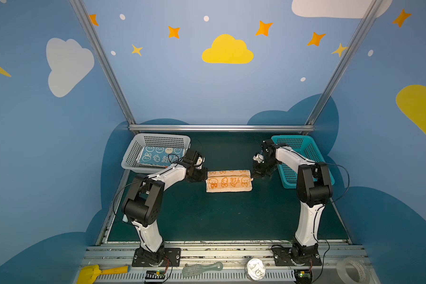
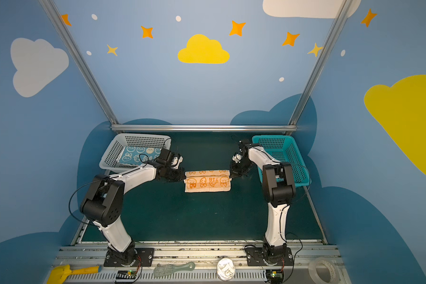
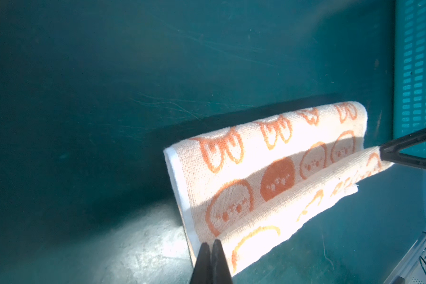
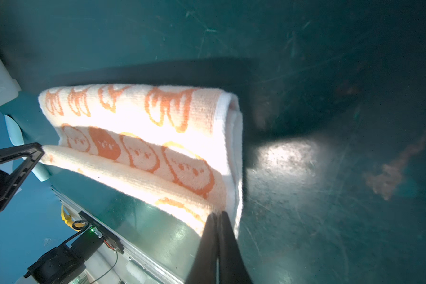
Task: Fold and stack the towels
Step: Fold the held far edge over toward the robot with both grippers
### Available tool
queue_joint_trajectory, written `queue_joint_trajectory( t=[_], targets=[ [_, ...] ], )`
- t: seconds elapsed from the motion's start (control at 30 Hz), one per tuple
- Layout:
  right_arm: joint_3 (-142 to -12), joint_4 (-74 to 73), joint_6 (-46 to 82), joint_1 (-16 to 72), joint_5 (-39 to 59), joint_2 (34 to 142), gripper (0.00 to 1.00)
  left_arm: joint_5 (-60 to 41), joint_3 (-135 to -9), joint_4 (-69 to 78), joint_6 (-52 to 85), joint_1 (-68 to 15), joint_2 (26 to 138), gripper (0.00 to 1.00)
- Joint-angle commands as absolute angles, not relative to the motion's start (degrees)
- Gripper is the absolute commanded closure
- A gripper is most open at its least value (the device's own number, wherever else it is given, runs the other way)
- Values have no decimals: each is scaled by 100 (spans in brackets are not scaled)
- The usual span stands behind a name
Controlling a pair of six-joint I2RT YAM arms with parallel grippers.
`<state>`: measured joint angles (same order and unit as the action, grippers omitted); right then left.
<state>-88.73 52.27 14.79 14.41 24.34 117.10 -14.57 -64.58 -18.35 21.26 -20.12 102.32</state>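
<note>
An orange towel (image 1: pixel 229 182) (image 2: pixel 207 183) with rabbit prints lies crosswise in the middle of the green mat, its far part doubled over. My left gripper (image 1: pixel 205 177) (image 2: pixel 183 179) (image 3: pixel 211 242) is shut on its left end. At the right end my right gripper (image 1: pixel 252 177) (image 2: pixel 230 177) (image 4: pixel 218 215) is shut on it too. Both wrist views show the pinched edge of the towel (image 3: pixel 268 172) (image 4: pixel 145 137) stretched between the two grippers and raised a little off the mat. A folded blue towel (image 1: pixel 158 156) (image 2: pixel 138 155) rests in the white basket (image 1: pixel 158 136) (image 2: pixel 133 137) at the back left.
A teal basket (image 1: pixel 303 147) (image 2: pixel 280 145) stands at the back right, just behind the right arm. An aluminium bar (image 1: pixel 219 127) bounds the mat at the back. On the front rail lie a yellow scoop (image 1: pixel 96 271), a green brush (image 1: pixel 202 269), a round lid (image 1: pixel 255 269) and a tape roll (image 1: pixel 353 271).
</note>
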Motion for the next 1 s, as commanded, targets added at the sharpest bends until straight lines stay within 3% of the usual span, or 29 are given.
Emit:
queue_joint_trajectory(
  t=[0.0,0.97],
  targets=[
    [-8743,5197,1547,1412,2140,11514,100,-1143,-6402,-1870,2157,-1966,10142,97],
    [-8362,5059,1726,1501,1986,11344,100,-1173,-5951,-1733,2405,-2223,9946,97]
  ],
)
